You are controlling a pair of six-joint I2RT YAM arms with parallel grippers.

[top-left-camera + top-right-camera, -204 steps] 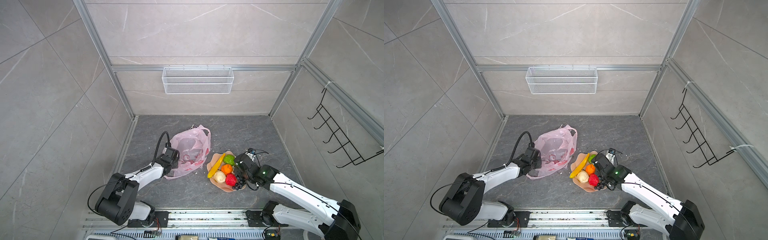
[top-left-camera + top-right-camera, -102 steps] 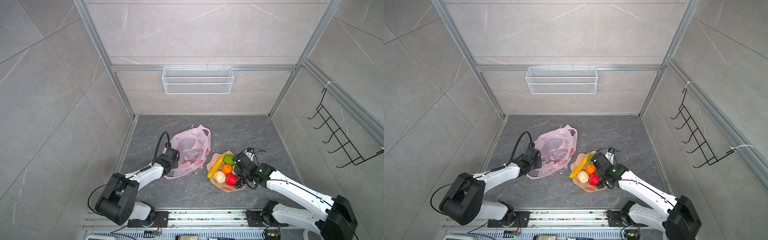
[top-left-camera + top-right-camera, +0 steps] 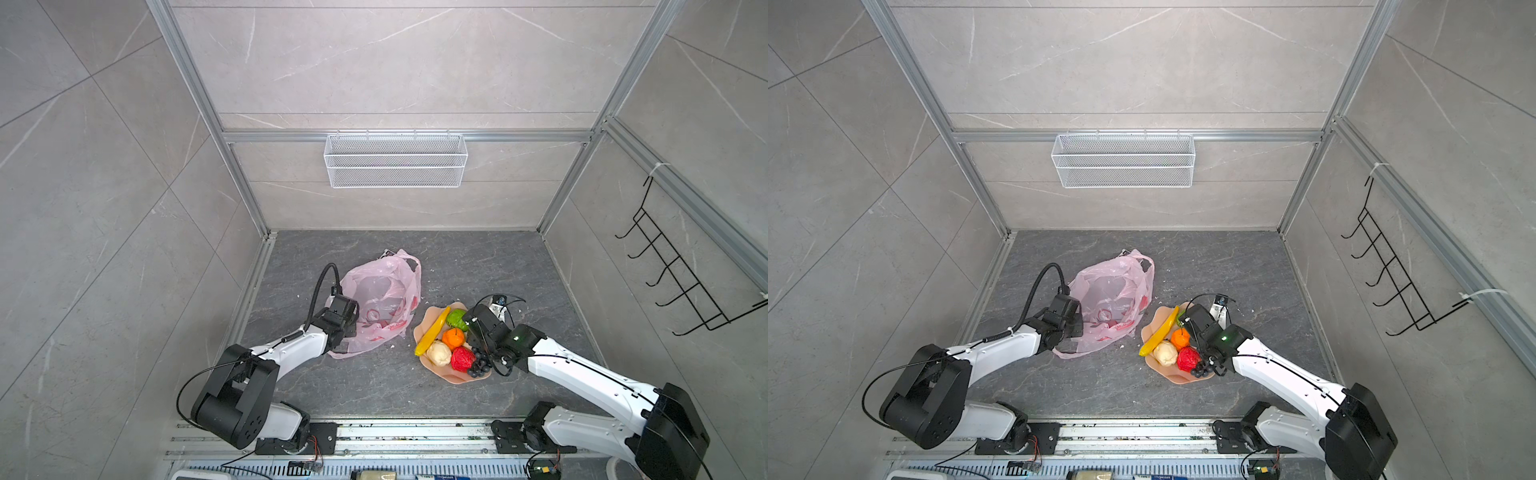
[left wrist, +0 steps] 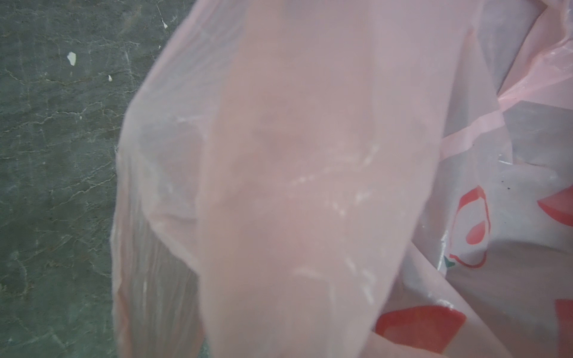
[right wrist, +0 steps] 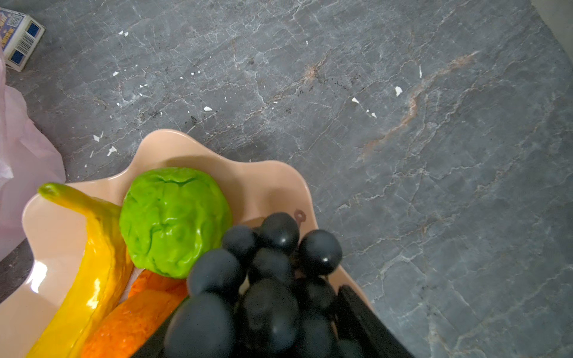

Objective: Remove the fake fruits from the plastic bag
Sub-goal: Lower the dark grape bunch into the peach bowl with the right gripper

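Observation:
The pink plastic bag lies slumped on the grey floor, and its film covers the left wrist view. My left gripper is shut on the bag's left edge. The fake fruits lie on a peach plate: banana, green one, orange, beige one, red one. The grape bunch rests on the plate's right side between the open jaws of my right gripper.
A small printed box lies on the floor behind the bag. A white wire basket hangs on the back wall and a black hook rack on the right wall. White flecks dot the floor.
My right gripper's jaws have spread wider around the grape bunch on the plate, and that arm shifted slightly. The left arm and the bag have not moved.

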